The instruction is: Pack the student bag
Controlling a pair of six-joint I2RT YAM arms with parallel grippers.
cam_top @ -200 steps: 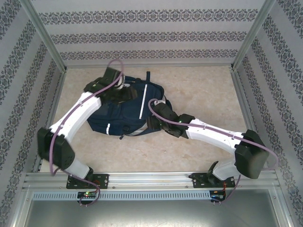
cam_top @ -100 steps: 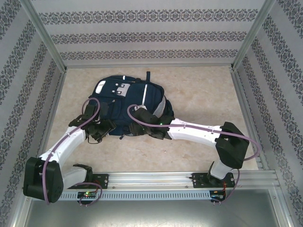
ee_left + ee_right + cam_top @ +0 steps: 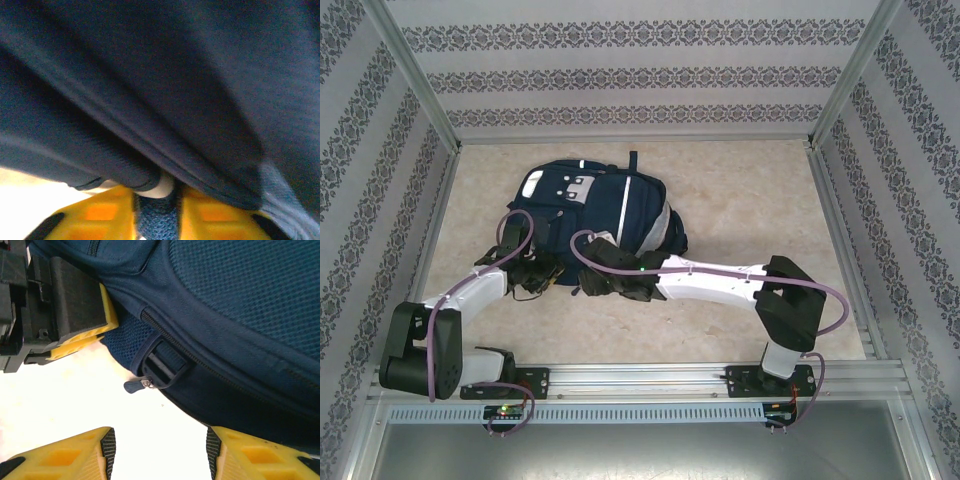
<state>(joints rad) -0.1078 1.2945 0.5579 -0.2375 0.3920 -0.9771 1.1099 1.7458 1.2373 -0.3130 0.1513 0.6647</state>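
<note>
marbled tabletop (image 3: 750, 200) from above: the student bag (image 3: 600, 205) lies flat, centre-left, with both arms at its near edge. left wrist: the left gripper (image 3: 157, 215) is pinched on a fold of bag fabric. right wrist: the right gripper (image 3: 160, 440) gapes empty near the zipper pull (image 3: 136, 385). risk: the thin pinch slips, or drags the whole bag.

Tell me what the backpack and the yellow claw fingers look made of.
The student bag: woven synthetic fabric, likely nylon or polyester, matte; fine weave and a mesh panel show. The right claw fingers: probably moulded yellow plastic, semi-matte; recessed pockets suggest it.
</note>
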